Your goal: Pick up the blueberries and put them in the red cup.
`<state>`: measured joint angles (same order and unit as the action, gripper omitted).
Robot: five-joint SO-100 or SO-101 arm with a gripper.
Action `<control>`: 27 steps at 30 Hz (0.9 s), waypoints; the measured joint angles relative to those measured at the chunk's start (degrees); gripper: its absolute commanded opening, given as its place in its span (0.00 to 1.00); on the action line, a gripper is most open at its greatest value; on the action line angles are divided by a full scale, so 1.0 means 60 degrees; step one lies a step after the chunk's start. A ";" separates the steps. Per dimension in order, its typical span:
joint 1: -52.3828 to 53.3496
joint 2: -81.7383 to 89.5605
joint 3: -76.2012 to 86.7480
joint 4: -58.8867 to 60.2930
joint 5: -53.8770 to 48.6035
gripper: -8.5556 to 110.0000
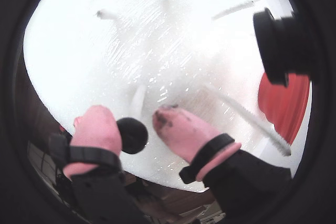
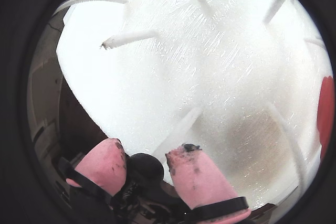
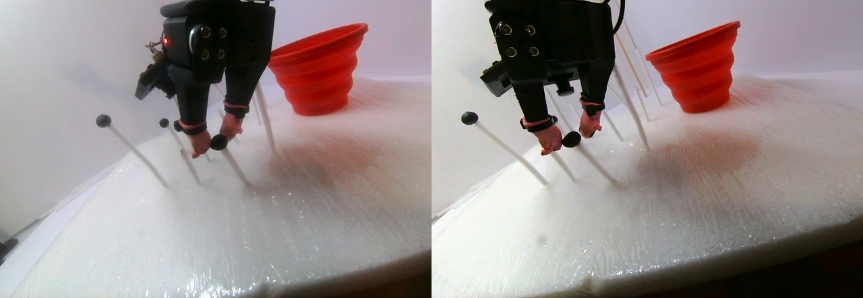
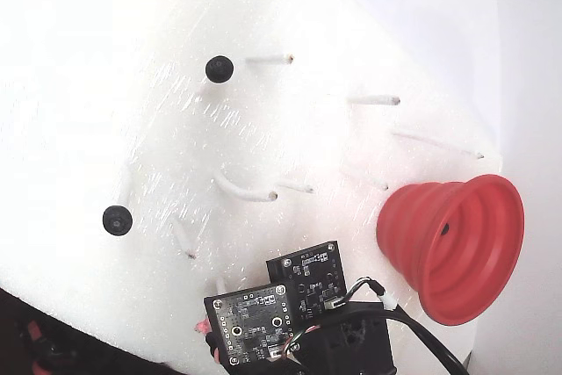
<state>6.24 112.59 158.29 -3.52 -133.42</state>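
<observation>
White foam slab (image 4: 105, 59) under glossy film, stuck with thin white pegs (image 4: 373, 100). Red cup (image 4: 452, 243) standing on it, well beyond gripper (image 3: 216, 139).

The claw (image 3: 217, 138) reaches down with its pink fingertips (image 3: 200, 144) either side of a blueberry (image 3: 218, 141) atop a white peg (image 3: 237, 167); contact seems likely but is unclear. The red cup (image 3: 319, 65) stands behind on the white surface (image 3: 303, 224).
</observation>
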 measured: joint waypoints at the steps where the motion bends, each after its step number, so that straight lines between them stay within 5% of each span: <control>1: 0.0000 0.0000 0.0000 0.0000 0.0000 0.20; 27: 0.0000 0.0732 0.0234 0.0981 0.0000 0.19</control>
<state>6.24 116.98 159.70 2.37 -133.42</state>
